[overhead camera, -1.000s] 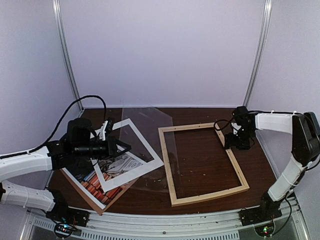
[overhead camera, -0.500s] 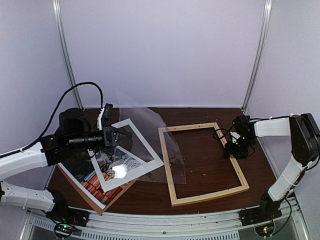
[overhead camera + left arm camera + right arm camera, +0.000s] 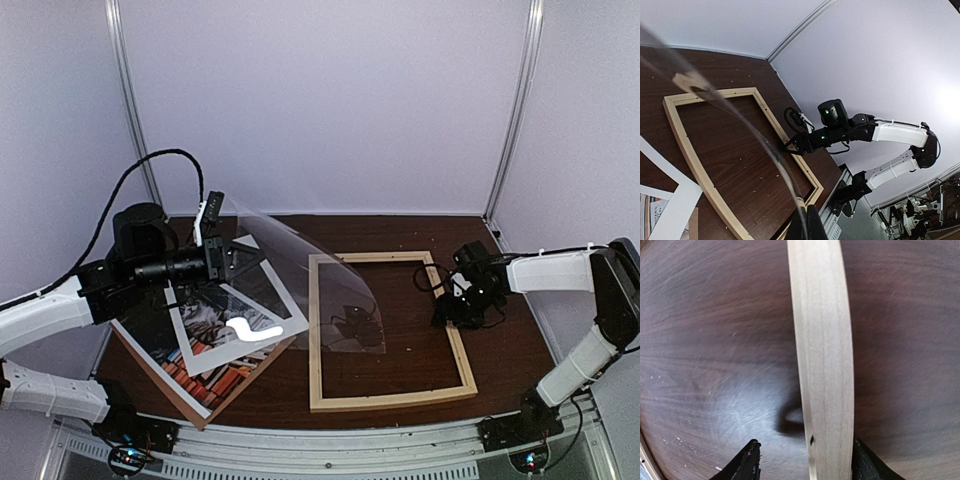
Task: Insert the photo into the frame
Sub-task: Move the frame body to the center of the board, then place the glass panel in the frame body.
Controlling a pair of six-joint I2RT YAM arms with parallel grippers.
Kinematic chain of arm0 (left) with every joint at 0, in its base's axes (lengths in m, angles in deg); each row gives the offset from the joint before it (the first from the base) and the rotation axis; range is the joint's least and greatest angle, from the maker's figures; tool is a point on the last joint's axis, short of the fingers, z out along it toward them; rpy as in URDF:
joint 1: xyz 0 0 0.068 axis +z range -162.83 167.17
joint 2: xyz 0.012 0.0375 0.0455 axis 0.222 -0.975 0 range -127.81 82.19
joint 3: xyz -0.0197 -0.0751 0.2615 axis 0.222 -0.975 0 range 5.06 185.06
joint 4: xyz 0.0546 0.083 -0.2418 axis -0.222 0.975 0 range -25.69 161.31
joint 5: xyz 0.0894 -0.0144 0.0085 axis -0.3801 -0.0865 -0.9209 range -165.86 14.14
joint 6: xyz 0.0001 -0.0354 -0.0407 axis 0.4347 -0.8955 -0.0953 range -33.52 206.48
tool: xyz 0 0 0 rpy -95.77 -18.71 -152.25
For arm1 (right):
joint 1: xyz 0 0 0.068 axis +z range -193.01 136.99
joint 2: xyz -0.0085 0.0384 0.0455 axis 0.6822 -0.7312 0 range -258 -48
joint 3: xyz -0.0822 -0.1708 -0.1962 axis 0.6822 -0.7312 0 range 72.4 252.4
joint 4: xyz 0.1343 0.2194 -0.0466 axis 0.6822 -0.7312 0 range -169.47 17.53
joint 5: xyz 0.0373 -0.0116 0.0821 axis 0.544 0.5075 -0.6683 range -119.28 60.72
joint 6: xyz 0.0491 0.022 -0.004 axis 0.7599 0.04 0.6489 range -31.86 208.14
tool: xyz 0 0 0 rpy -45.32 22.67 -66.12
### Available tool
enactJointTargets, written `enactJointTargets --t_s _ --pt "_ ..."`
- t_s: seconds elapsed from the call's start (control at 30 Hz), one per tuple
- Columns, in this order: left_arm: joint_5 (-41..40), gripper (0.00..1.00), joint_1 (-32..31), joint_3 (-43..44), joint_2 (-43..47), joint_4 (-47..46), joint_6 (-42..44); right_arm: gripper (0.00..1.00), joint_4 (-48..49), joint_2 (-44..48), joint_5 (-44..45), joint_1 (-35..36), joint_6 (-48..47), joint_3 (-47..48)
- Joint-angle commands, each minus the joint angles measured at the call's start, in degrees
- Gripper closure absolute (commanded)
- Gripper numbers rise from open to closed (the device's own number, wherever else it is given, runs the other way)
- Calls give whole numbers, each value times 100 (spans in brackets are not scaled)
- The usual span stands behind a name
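The photo (image 3: pixel 200 378) lies face up at the left, partly under a white mat (image 3: pixel 265 345). The light wood frame (image 3: pixel 390 400) lies flat mid-table, its rails also in the left wrist view (image 3: pixel 720 93). My left gripper (image 3: pixel 232 258) is raised above the mat and shut on the edge of a clear sheet (image 3: pixel 310 280). The sheet arches to the right, its far end hanging over the frame. My right gripper (image 3: pixel 452 305) is down at the frame's right rail (image 3: pixel 822 350), open. Its jaws straddle the rail, the right one against the wood, the left one apart.
A brown backing board (image 3: pixel 190 408) lies under the photo near the table's front left edge. Upright metal posts (image 3: pixel 135 120) and white walls close in the back and sides. The right arm's cable (image 3: pixel 425 275) loops over the frame's right rail.
The frame has slid left toward the table's middle with the right gripper on its rail, whose jaws have narrowed. The left gripper rose and swung the clear sheet over the frame.
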Motion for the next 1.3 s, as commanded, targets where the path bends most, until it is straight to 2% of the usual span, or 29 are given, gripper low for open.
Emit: enactJointTargets --t_s 0.0,0.13,0.27,0.6,0.87,0.97,1.07,1.27 --pt "189 100 15 217 -142 -467 -16 38 269 240 -66 302 425 -85" --pt "281 100 -12 196 -266 -723 -157 35 251 239 -37 347 416 -58" --pt "316 100 -158 339 -461 -796 -168 28 -199 328 349 193 140 174" --pt "405 100 -736 1252 -1417 -1058 -1 25 -756 644 407 -1108 -494 682" --pt "804 100 -1440 2353 -2408 -854 673 25 -1095 1006 227 -2240 -849 947" --pt "734 100 -1478 2200 -2662 -994 554 25 -1114 1094 156 -2413 -879 923" --pt "293 100 -1448 1910 -2950 -1107 265 25 -1052 1104 84 -2447 -850 872" --pt "-381 100 -1332 1549 -3856 -1283 -661 25 -1057 1006 -31 -2448 -857 924"
